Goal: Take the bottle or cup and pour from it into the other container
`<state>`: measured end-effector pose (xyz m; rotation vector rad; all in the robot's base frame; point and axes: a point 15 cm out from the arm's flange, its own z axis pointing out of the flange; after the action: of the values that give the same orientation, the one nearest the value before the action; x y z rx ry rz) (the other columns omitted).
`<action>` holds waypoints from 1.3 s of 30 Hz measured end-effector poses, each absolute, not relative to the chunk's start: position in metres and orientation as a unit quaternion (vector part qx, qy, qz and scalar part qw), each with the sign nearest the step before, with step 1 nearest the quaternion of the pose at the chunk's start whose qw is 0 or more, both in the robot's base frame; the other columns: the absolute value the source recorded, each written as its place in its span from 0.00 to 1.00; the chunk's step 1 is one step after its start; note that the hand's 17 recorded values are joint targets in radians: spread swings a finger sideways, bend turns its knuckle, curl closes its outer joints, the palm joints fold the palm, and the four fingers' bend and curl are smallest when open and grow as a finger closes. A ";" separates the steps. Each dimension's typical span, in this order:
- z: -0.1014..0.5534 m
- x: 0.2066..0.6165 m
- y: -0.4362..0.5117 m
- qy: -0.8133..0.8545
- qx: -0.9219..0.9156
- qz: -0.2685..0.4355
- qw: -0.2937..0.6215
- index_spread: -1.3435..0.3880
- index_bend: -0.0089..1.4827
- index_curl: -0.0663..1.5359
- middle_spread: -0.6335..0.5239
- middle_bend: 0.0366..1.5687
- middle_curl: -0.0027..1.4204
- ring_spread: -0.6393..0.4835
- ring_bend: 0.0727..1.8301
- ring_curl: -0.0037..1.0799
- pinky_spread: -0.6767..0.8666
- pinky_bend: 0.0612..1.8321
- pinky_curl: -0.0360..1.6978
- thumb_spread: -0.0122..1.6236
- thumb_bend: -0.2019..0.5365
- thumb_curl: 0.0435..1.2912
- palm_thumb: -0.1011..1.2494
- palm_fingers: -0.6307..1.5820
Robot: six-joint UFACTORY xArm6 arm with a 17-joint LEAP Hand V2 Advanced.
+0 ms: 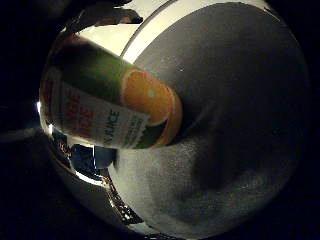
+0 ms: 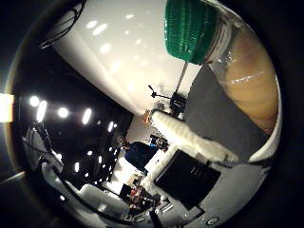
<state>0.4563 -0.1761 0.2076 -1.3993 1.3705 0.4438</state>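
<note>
Robot hand (image 2: 194, 137) shows as dark-tipped parts by the bottle in the little-finger-side view, and as one white finger (image 2: 183, 133) reaching out from the palm in the thumb-side view, fairly straight, its tip ending in open air and touching nothing I can see. Whether the rest of the fingers are curled around anything cannot be told from either view.

Orange juice bottle (image 1: 112, 102) sits very close to the palm, filling a good share of the little-finger-side view. Its label, with a sliced orange printed on green and white, faces the camera. In the thumb-side view the same bottle shows its green ribbed cap (image 2: 190, 31), on the neck, and a clear shoulder with pale orange liquid inside. Whether the bottle is being gripped or simply lies against the palm cannot be told.

Beyond the bottle lies a grey mat (image 1: 235, 100), bare across the wide area that shows. It has a pale border strip (image 1: 150, 30) along its edge, and past that a white surface. The mat's straight edge also shows in the thumb-side view, beside the bottle's shoulder.

Farther from the palm, a black flat panel (image 2: 190, 178) lies beside the white finger. Dim room with ceiling lights fills the far background.
</note>
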 end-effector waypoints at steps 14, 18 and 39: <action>0.207 0.443 -0.157 0.567 -0.595 0.234 0.520 0.63 0.42 0.47 0.48 0.66 0.43 0.45 0.66 0.42 0.25 0.74 0.16 0.50 0.24 0.40 0.72 0.87; 0.216 0.447 -0.160 0.562 -0.603 0.226 0.520 0.65 0.58 0.52 0.49 0.75 0.46 0.44 0.70 0.47 0.28 0.79 0.21 0.47 0.25 0.45 0.75 0.85; 0.314 0.446 -0.091 0.531 -0.719 0.170 0.416 0.67 0.78 0.55 0.47 0.88 0.50 0.42 0.78 0.61 0.33 0.79 0.39 0.28 0.24 0.66 0.84 0.79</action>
<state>0.4458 -0.0911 0.3143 -1.8047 1.3341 0.4269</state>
